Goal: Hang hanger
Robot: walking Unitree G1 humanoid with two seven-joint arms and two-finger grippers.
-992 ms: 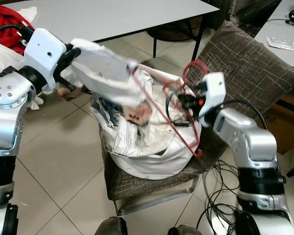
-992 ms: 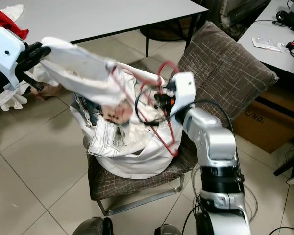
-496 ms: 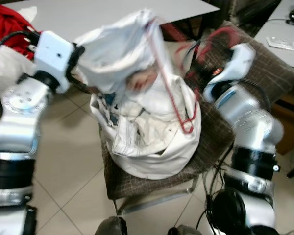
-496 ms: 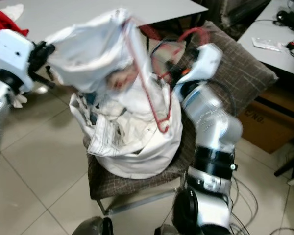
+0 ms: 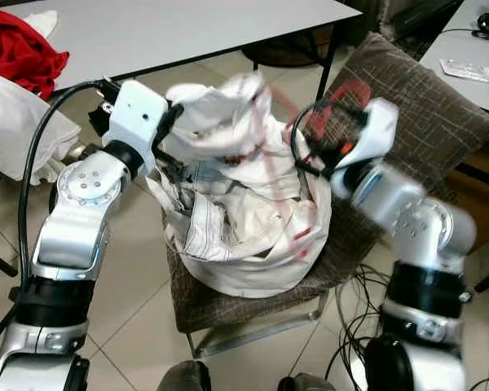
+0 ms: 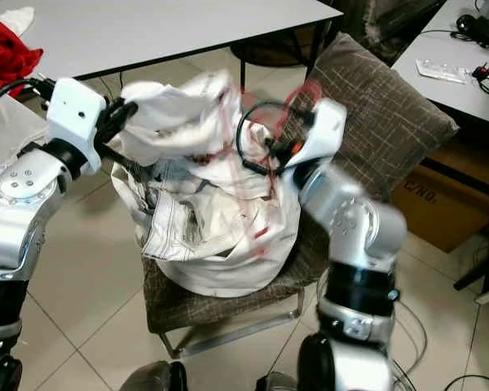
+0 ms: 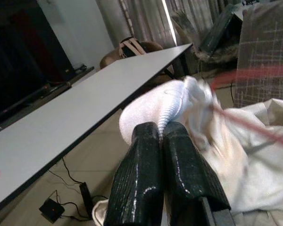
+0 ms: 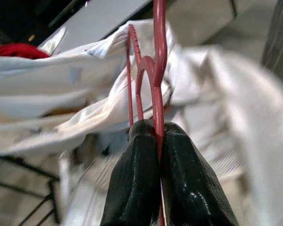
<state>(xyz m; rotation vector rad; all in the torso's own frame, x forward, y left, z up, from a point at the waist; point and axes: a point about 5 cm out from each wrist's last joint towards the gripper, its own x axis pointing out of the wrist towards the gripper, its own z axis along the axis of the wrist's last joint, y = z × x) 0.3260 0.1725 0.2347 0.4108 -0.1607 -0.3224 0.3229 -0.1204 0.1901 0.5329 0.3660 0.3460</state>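
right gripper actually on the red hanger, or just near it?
Touching. The right wrist view shows the right gripper with both fingers shut on the red hanger, its wire pinched between them with no gap.

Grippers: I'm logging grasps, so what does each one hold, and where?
Right gripper pinches the red hanger at its neck; left gripper clamps a fold of the white garment.

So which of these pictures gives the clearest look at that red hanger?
The right wrist view: the red hanger is sharp there, pinched between the right gripper fingers against the white garment. Both eye views show it as a faint red blur over the garment; the left wrist view catches a blurred red streak.
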